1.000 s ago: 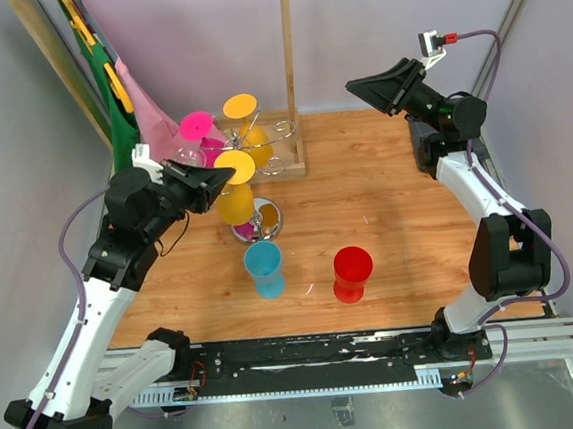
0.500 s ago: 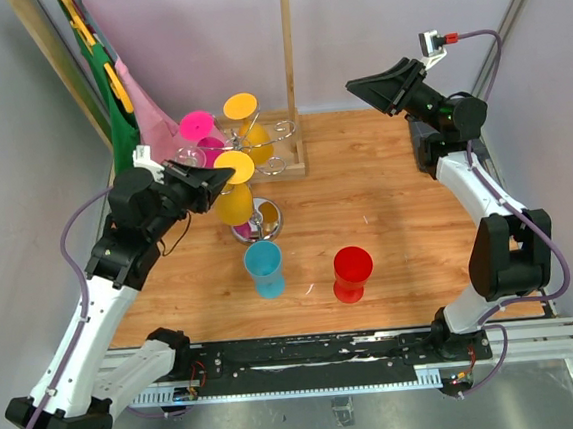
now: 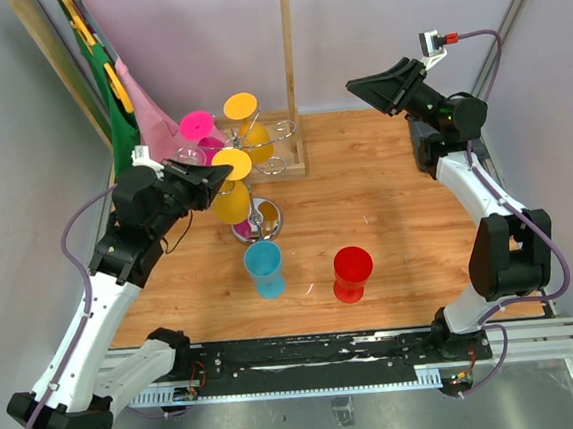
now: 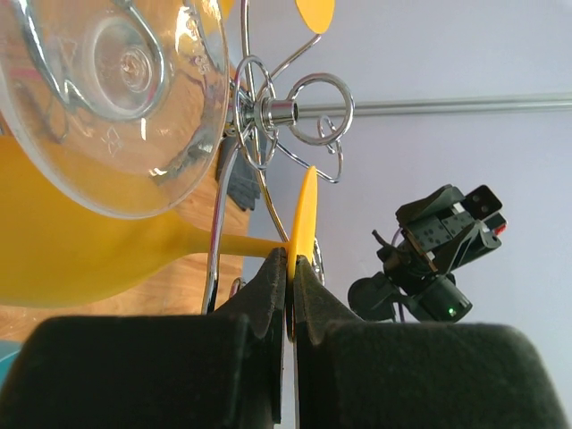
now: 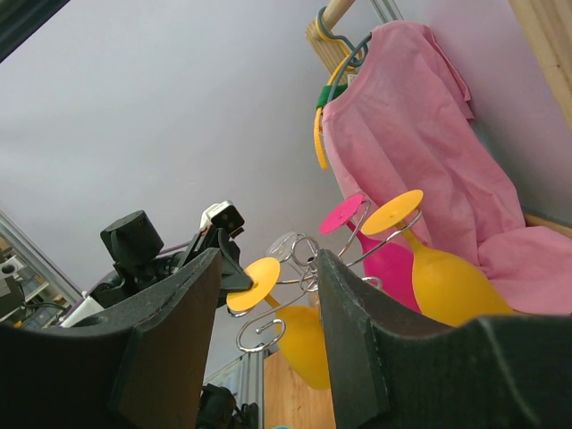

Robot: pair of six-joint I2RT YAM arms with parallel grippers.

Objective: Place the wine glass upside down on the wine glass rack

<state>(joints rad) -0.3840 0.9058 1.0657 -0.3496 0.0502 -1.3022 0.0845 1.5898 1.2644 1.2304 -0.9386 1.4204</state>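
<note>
**Yellow wine glass pinched by its foot**

The left gripper has its fingers pressed onto the inverted glass's thin foot edge. The one wine glass rack curls just beyond the fingertips. The glass looks light, stiff and slick, so the stem would be a safer hold. The right gripper has its fingers spread and empty.

There are six glasses: two yellow, plus one pink glass, clear glass, blue glass and red glass.

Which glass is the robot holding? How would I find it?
Find the wooden table, then the silver wire rack at its back left. Upside down there are a pink wine glass and a farther yellow wine glass. It's the nearer yellow wine glass, the only one whose flat foot the left claw pinches.
</note>
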